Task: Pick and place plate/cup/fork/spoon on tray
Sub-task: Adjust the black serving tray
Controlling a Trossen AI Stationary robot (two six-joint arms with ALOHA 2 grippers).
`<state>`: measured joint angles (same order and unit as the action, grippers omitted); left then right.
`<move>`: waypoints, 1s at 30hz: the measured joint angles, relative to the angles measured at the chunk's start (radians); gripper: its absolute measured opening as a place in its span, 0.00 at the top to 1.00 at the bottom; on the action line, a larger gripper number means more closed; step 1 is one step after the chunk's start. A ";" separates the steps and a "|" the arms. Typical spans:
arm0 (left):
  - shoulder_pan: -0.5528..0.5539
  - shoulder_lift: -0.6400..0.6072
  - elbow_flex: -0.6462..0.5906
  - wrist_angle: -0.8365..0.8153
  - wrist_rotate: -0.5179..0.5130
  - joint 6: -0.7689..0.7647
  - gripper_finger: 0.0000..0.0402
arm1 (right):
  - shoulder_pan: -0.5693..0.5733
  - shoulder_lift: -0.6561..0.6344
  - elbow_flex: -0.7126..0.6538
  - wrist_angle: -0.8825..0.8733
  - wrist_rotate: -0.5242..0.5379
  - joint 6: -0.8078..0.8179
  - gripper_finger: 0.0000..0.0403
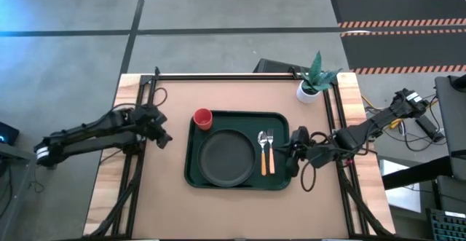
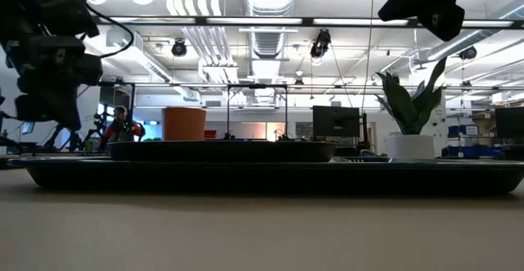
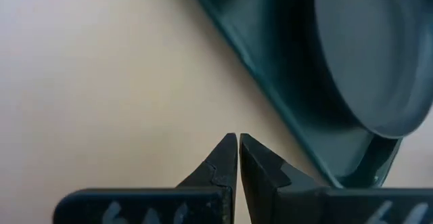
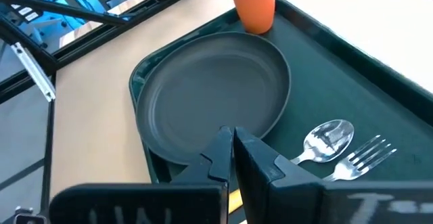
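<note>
- right gripper reaches in over the tray's right edge, fingers pressed together, holding nothing
- in the right wrist view the right gripper's own tips meet with no gap, above the near rim of the plate
- left gripper hangs just off the tray's left edge, fingers pressed together, empty
- in the left wrist view its tips touch over bare table, tray rim just beside them
- tray lies mid-table, long side running left to right
- plate lies flat inside the tray, left of centre, filling most of that half
- cup stands upright in the tray's far left corner, just beside the plate rim; touching or not, can't tell
- spoon and fork lie side by side in the tray's right part, right of the plate, metal heads toward the tray's far edge, orange handles toward the near edge; spoon is nearer the plate, fork nearer the right edge
- white pot with green plant stands off the tray, by the table's far right corner
- low view: tray spans the width, plate on it, cup behind, plant pot to the side
- a person shows far back in the room
</note>
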<state>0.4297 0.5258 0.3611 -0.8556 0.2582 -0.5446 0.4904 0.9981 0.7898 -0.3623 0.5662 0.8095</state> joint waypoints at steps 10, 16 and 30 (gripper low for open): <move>-0.004 0.034 -0.029 0.180 0.056 0.000 1.00 | 0.000 -0.002 0.000 0.000 0.039 -0.010 0.98; -0.028 0.100 -0.072 0.369 0.046 -0.006 1.00 | 0.000 -0.002 0.000 0.000 0.039 -0.023 0.98; -0.041 0.263 -0.169 0.573 0.040 -0.044 1.00 | 0.000 -0.002 0.001 0.000 0.039 -0.030 0.98</move>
<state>0.3886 0.7890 0.1921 -0.2830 0.2985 -0.5887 0.4904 0.9958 0.7911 -0.3618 0.6048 0.7799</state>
